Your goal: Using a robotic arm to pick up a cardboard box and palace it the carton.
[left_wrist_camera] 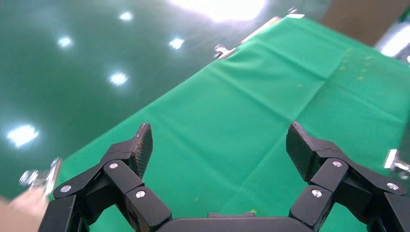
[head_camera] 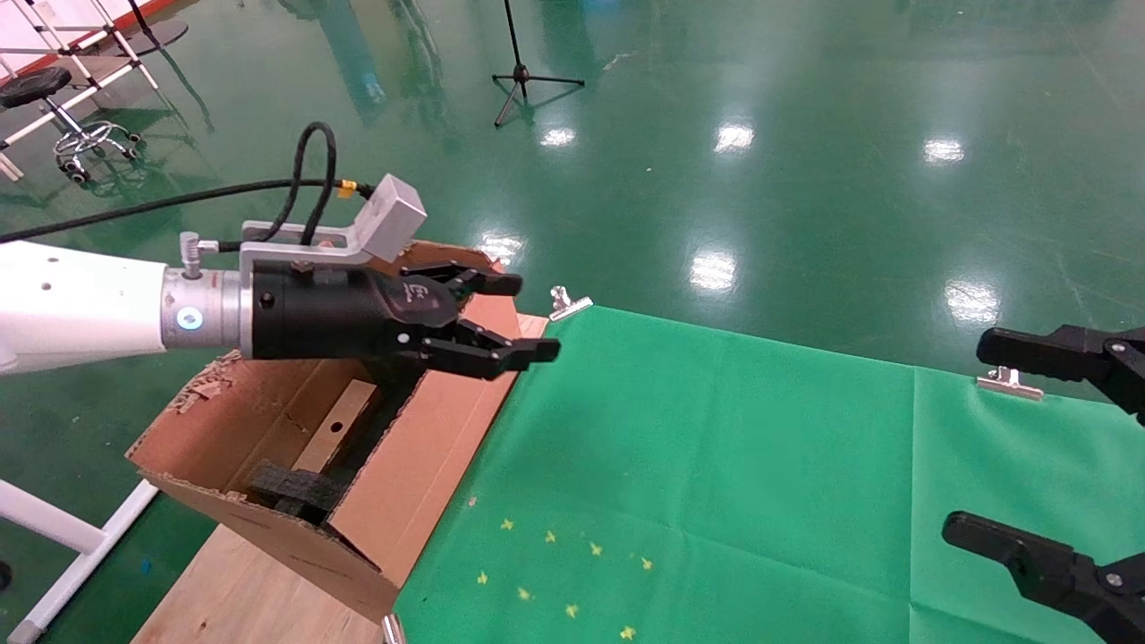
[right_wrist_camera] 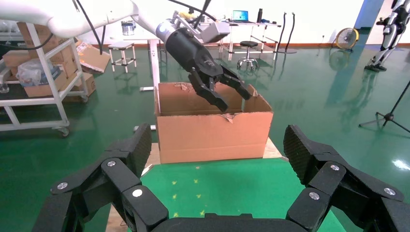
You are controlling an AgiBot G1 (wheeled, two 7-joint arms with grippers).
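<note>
Left gripper (head_camera: pixel 528 317), wide open & empty, hangs over carton (head_camera: pixel 429 465); cardboard box (head_camera: pixel 335 436) inside at 7 o'clock: likely light, stiff, tape-slick. Grip long sides. Right gripper (right_wrist_camera: pixel 220 150) open, parked.

White robot arm, black grippers
The left arm (head_camera: pixel 80 304) has a silver wrist, black cable (head_camera: pixel 309 179), grey camera block (head_camera: pixel 389 215); silver screws dot the black jaws.
</note>
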